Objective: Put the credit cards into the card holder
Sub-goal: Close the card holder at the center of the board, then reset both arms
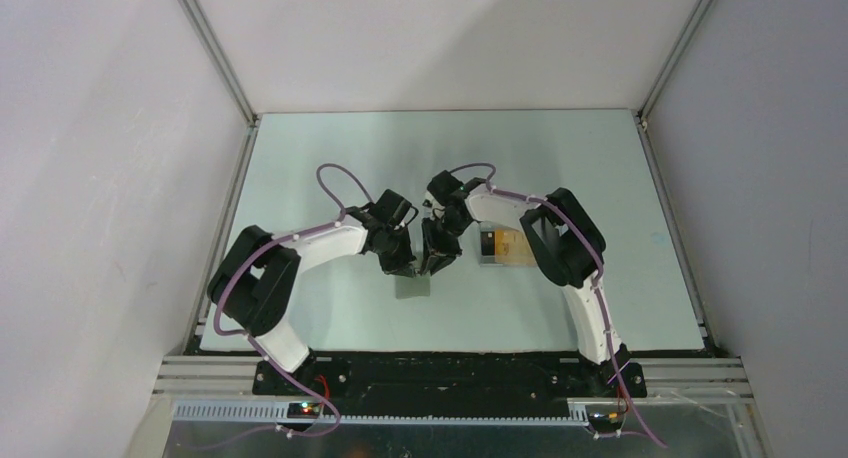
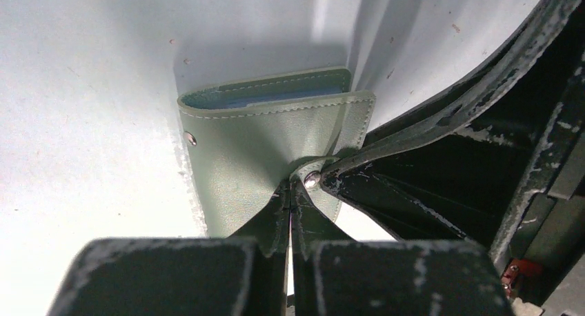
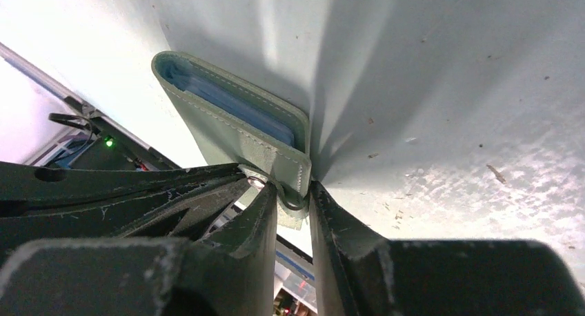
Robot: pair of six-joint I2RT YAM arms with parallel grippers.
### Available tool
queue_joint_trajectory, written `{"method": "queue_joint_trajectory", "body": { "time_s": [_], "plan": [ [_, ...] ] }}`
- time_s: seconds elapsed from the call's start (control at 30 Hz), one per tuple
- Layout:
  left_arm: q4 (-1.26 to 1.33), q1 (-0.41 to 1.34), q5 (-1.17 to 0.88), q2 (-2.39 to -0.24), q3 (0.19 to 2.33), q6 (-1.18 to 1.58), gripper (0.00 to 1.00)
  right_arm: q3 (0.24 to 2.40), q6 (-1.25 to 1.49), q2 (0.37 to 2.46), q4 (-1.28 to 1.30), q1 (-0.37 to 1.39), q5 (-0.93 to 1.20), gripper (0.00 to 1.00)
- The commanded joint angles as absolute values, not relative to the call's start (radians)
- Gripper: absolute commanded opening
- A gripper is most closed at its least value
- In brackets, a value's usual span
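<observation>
The card holder (image 2: 255,150), a grey-green folding wallet with a bluish-grey inside, is held on the table between both grippers. My left gripper (image 2: 291,192) is shut on the edge of its front cover by the snap. My right gripper (image 3: 293,192) is shut on the snap tab (image 3: 293,171). In the top view the wallet (image 1: 412,286) lies below the left gripper (image 1: 400,263) and right gripper (image 1: 436,258). The credit cards (image 1: 508,245), orange-gold with a black part, lie to the right, partly hidden by the right arm.
The cards rest on a pale clear tray (image 1: 497,262) beside the right arm's elbow (image 1: 560,238). Metal frame rails (image 1: 230,208) border the table on the left and right. The arm bases stand at the near edge (image 1: 440,373).
</observation>
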State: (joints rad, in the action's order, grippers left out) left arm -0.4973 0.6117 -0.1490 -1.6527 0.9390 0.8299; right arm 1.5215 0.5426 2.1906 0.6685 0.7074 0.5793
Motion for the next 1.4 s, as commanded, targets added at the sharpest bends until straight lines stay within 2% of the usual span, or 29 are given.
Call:
{"method": "queue_joint_trajectory", "body": {
  "time_s": [0.0,0.37,0.67,0.8,0.9,1.0,1.03,1.13,1.17,1.3,1.37],
  "plan": [
    [-0.509,0.633,-0.123,-1.712,0.937,0.838,0.0,1.497,0.513,2.38,0.686,0.845,0.27,0.2],
    [-0.51,0.63,-0.11,-1.765,0.905,0.915,0.0,1.566,0.607,2.487,0.793,0.93,0.129,0.04],
    [-0.524,0.621,-0.05,-1.744,0.889,0.958,0.0,1.612,0.676,2.569,0.821,0.963,0.076,0.0],
    [-0.523,0.62,-0.042,-1.733,0.886,0.958,0.0,1.53,0.661,2.462,0.732,0.948,0.092,0.0],
    [-0.522,0.62,-0.033,-1.711,0.891,0.95,0.0,1.412,0.634,2.31,0.61,0.91,0.112,0.09],
    [-0.523,0.618,-0.016,-1.681,0.888,0.947,0.01,1.32,0.598,2.131,0.578,0.875,0.077,0.38],
    [-0.525,0.617,-0.007,-1.673,0.887,0.948,0.03,1.312,0.579,2.103,0.579,0.871,0.061,0.42],
    [-0.53,0.616,0.021,-1.626,0.887,0.94,0.18,1.294,0.558,1.986,0.585,0.852,0.067,0.57],
    [-0.537,0.614,0.039,-1.613,0.89,0.932,0.28,1.292,0.554,1.946,0.587,0.848,0.076,0.59],
    [-0.572,0.609,0.087,-1.507,0.91,0.911,0.55,1.291,0.548,1.831,0.581,0.82,0.111,0.72],
    [-0.583,0.601,0.105,-1.436,0.926,0.903,0.62,1.29,0.549,1.777,0.576,0.804,0.128,0.78]
  ]
}}
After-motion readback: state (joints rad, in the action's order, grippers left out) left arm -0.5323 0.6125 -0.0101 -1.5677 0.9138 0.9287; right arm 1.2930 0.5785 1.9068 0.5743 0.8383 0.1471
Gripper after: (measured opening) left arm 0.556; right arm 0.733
